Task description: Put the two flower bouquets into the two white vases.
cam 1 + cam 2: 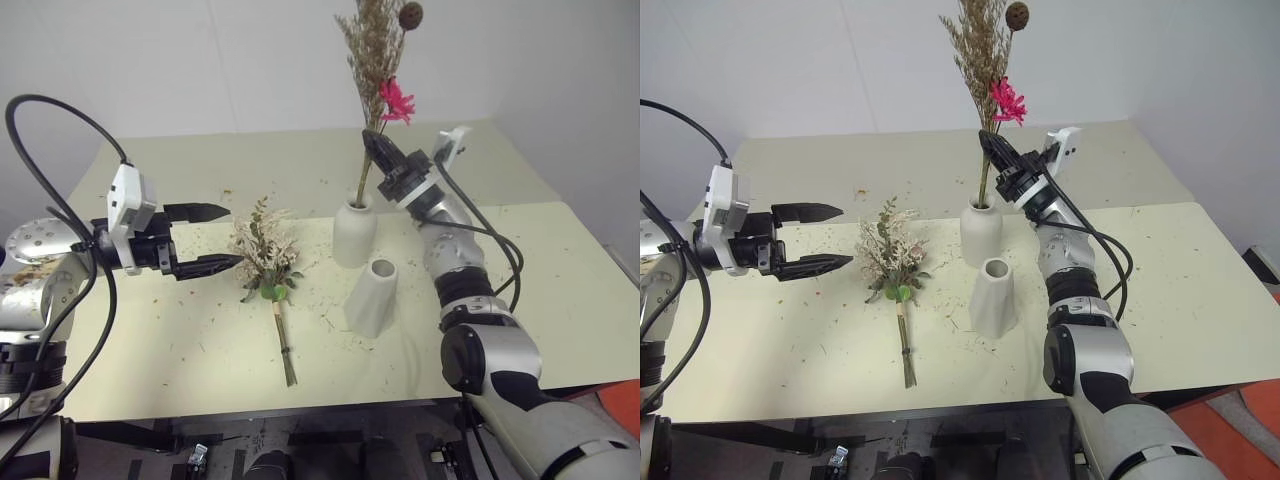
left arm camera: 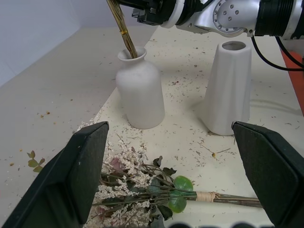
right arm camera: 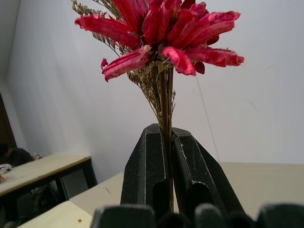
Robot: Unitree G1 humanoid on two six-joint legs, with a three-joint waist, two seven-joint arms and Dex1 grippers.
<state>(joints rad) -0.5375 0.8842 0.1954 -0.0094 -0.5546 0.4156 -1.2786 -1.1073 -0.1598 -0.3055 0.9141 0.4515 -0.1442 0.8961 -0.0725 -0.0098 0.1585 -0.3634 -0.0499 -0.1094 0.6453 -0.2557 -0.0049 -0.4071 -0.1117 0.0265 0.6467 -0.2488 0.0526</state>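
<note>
right gripper [image 1: 374, 143]: its two black fingers are pinched on the stems of the slim bouquet [image 1: 378, 60], just under the magenta daisy
slim bouquet: held nearly upright, its stem ends already inside the mouth of the bottle-shaped vase [image 1: 354, 233], at about 12 o'clock on the table [image 1: 150, 360]
left gripper [image 1: 212, 238]: spread wide and holding nothing, hovering just at 9 o'clock of the fuller bouquet [image 1: 267, 262]
fuller bouquet: lies flat on the table, heads toward 12 o'clock, tied stems toward 6 o'clock
cone vase [image 1: 372, 297]: stands empty at 5 o'clock of the bottle-shaped vase, close beside it
step in hand: seating the slim bouquet in the narrow neck
doing it well: it should lower the stems straight along the neck, avoid tipping the vase, and release only once the stems rest deep enough to stand alone
</note>
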